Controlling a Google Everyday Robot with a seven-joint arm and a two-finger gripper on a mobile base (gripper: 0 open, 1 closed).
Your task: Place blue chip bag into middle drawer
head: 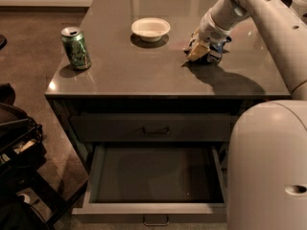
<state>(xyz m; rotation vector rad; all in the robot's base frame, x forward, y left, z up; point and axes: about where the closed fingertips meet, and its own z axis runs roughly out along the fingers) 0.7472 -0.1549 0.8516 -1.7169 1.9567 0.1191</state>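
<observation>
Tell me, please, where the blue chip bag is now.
In the camera view, the blue chip bag lies on the right part of the table top, right of the white bowl, with the gripper closed on it.

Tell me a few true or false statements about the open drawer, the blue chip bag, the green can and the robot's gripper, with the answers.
The wide dark grey middle drawer is pulled open. True.
The small crumpled blue chip bag lies inside that drawer. False: it sits on the grey countertop.
The green drink can is tipped over. False: it stands upright.
The gripper is at the bag on the countertop. True.
</observation>
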